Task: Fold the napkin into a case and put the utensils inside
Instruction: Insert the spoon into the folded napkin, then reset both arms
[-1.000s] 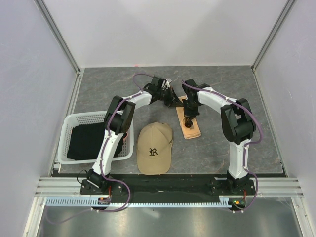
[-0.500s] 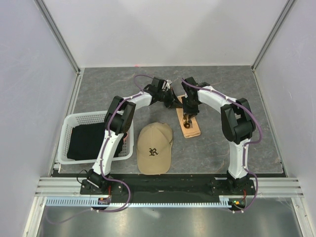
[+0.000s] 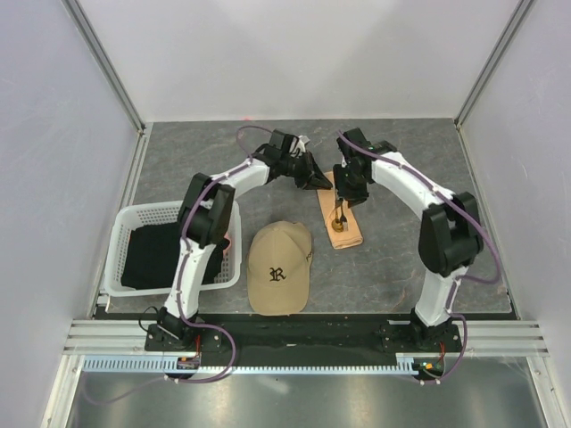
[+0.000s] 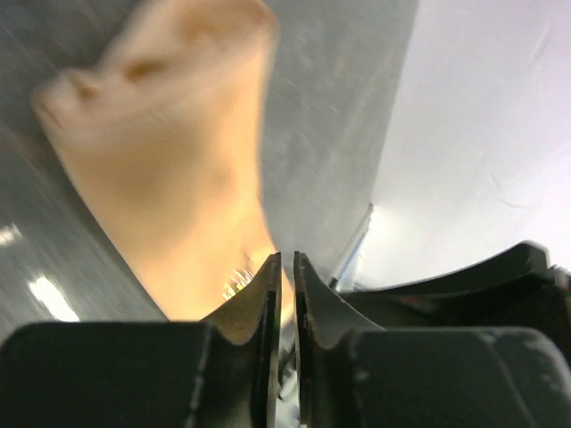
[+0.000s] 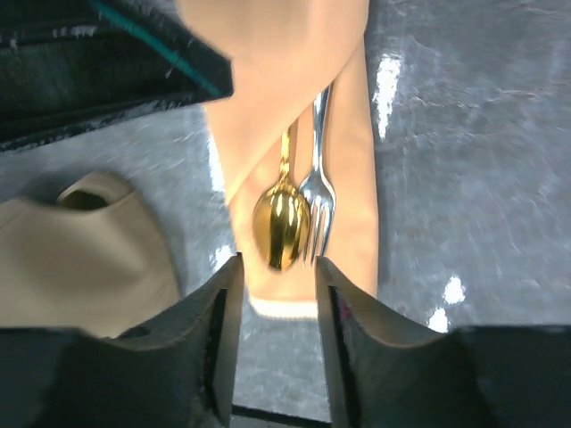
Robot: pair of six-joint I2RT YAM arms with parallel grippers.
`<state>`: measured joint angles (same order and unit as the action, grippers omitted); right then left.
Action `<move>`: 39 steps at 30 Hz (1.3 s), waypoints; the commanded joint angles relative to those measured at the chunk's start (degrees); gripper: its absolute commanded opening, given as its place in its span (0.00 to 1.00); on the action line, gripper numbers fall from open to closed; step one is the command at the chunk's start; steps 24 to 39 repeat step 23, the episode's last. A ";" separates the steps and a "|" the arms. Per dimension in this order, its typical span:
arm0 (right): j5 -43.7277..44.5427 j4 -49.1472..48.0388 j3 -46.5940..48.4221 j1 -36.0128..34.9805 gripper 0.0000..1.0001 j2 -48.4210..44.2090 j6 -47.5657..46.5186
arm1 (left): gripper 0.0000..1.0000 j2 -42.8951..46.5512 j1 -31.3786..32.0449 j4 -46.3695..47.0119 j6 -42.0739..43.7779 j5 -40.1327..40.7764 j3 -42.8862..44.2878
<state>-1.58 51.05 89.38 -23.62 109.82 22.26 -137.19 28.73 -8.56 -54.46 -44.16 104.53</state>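
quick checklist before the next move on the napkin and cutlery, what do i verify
1. Napkin folded into a narrow strip: ok.
2. Gold spoon and fork lying on the napkin, handles under the fold: ok.
3. Right tool open and empty, over the spoon's bowl: ok.
4. Left tool free of the napkin: ok. Its fingers are almost together but are up above the napkin.
5. Tan cap apart from the napkin: ok.
6. Every utensil inside: cannot tell. Only the spoon and the fork show.
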 commanded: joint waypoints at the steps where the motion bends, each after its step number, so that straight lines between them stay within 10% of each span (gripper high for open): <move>1: -0.60 4.24 -3.15 0.15 0.48 -11.80 -1.34 | 0.21 15.96 0.88 -3.29 3.82 -1.72 -5.81; 11: -2.54 -3.58 -20.20 0.15 0.70 -40.88 3.13 | 0.44 59.45 13.27 -13.95 17.65 23.67 -30.85; 14: -3.07 -7.53 -27.75 0.24 0.98 -48.35 4.10 | 0.66 71.76 15.56 -9.30 12.19 25.00 -44.20; 18: -4.64 -15.16 -39.16 0.15 0.98 -56.63 6.13 | 0.91 87.84 17.41 -1.39 9.63 25.96 -61.16; 23: -10.97 -26.68 -49.91 0.15 0.98 -69.19 10.34 | 1.00 102.61 17.50 2.39 10.42 29.75 -69.36; 39: -10.97 -26.68 -49.91 0.15 0.98 -69.19 10.34 | 1.00 102.61 17.50 2.39 10.42 29.75 -69.36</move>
